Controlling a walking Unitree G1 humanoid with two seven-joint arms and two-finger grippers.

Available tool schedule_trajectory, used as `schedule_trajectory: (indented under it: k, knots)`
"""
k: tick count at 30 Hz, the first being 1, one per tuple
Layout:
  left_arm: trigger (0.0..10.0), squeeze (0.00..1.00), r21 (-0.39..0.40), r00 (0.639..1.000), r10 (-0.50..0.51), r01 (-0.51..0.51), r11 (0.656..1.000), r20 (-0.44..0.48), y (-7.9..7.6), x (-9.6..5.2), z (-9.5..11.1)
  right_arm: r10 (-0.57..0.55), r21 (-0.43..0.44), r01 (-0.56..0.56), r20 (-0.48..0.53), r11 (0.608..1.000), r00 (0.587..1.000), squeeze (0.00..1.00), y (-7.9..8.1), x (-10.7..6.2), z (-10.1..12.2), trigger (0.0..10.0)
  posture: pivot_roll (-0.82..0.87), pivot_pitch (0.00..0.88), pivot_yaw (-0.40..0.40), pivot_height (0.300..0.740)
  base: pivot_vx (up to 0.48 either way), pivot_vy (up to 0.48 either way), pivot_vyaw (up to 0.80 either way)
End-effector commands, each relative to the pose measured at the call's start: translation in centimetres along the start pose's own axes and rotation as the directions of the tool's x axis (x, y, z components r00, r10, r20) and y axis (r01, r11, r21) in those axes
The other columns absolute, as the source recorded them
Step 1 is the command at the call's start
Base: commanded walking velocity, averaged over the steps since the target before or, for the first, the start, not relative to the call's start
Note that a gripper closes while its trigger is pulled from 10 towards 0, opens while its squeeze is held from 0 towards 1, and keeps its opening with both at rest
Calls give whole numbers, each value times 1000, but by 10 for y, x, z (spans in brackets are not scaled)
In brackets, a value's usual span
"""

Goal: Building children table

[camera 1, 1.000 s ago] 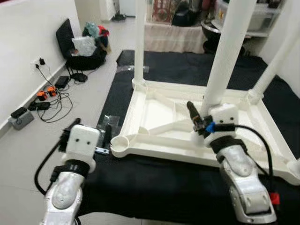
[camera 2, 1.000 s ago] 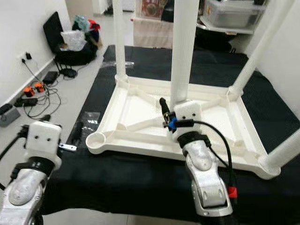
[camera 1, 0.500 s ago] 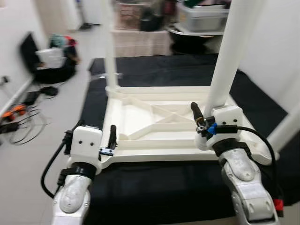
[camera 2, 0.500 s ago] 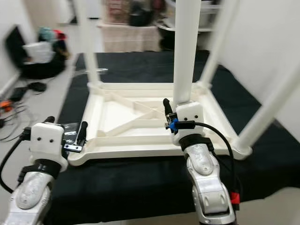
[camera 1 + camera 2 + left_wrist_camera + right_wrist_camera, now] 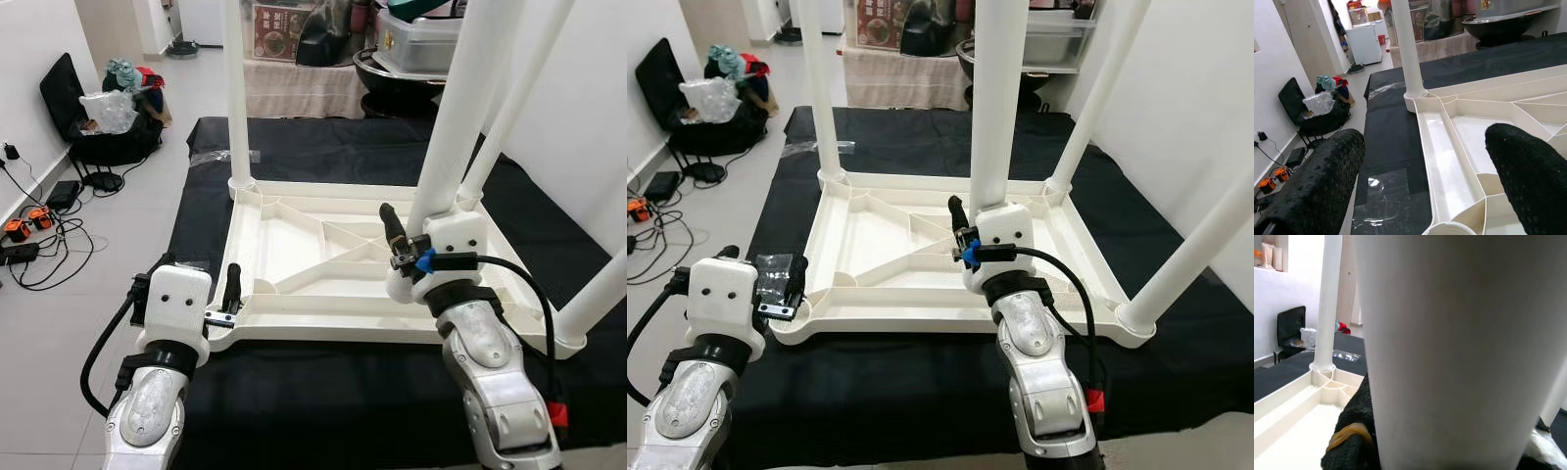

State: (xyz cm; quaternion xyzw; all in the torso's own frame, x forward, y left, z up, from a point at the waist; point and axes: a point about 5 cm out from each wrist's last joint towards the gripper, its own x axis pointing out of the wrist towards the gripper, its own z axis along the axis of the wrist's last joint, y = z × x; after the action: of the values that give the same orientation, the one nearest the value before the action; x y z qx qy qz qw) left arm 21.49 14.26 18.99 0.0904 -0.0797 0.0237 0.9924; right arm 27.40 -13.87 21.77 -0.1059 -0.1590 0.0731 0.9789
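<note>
The white children's table lies upside down on a black mat. Three legs stand at its far-left, far-right and near-right corners. My right gripper is shut on a fourth thick white leg, which stands upright over the frame's front right part. One black finger shows beside the leg in the right wrist view. My left gripper is open with nothing between its fingers, next to the frame's near-left corner, where an empty round socket sits.
A clear plastic bag lies on the mat by my left gripper. On the floor to the left are a black bag with clothes and cables. Boxes and a dark basin stand behind the mat. A white wall is on the right.
The whole picture swung as my head moved. My right gripper has kept its hold on the leg. My left gripper has come closer to the table's near-left corner.
</note>
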Motion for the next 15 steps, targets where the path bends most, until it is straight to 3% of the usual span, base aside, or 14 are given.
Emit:
schedule_trajectory:
  k: [1,11,15]
  knots:
    - [10000,0,-17,1000,6,-6,1000,-6,0,0,1,-20,-15,20,-11,1000,1000,0,-4,1,-1,10000,20,55,-70,740,0,240,0]
    - [10000,0,-19,999,9,-9,1000,-40,3,-1,-2,-29,-24,29,-23,999,999,0,-1,-3,-3,10000,26,73,-57,740,0,442,0]
    - [10000,0,-20,999,14,-15,1000,-37,2,-1,0,-43,-15,42,-31,999,999,0,-2,-4,-2,10000,24,79,-56,740,0,0,0]
